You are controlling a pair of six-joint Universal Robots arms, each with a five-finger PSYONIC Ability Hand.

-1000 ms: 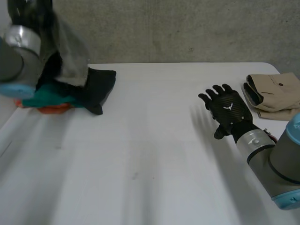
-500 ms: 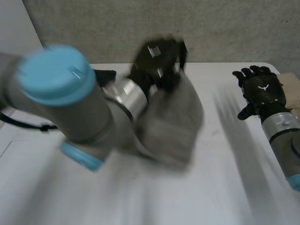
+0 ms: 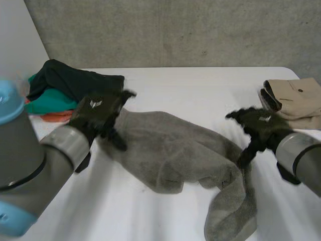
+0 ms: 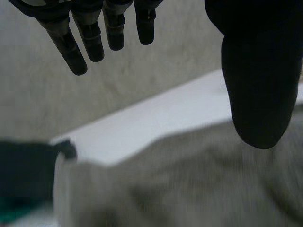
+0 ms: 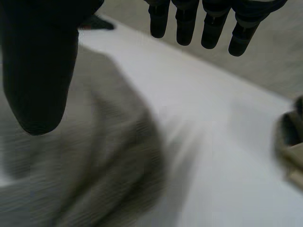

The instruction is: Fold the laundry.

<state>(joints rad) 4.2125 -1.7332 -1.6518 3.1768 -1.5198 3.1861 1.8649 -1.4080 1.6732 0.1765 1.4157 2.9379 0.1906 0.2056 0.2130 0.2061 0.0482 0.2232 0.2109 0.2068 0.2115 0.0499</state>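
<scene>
Grey cloth [image 3: 175,150]: one, lying crumpled and unfolded across the middle of the white table [image 3: 190,85]; one end trails down toward the near edge, bunched into a narrow strip.
Cloth edges: the left edge lies just beside the pile at the far left; the right edge lies near the right hand, well apart from the beige garment.
Left hand [image 3: 98,114]: over the cloth's left edge, fingers [image 4: 90,33] straight and spread from the thumb, nothing held between them; whether it touches the cloth cannot be told.
Right hand [image 3: 261,128]: at the cloth's right edge, fingers [image 5: 208,23] straight and apart from the thumb, holding nothing.
Pile, far left: three garments, a dark one [image 3: 75,80] on top, a teal one [image 3: 45,104] under it, an orange one [image 3: 55,116] lowest.
Beige garment [image 3: 296,98]: one, folded, at the table's far right edge.
Open room: bare table behind the cloth along the far edge, between the cloth and the beige garment, and at the near left in front of the pile.
</scene>
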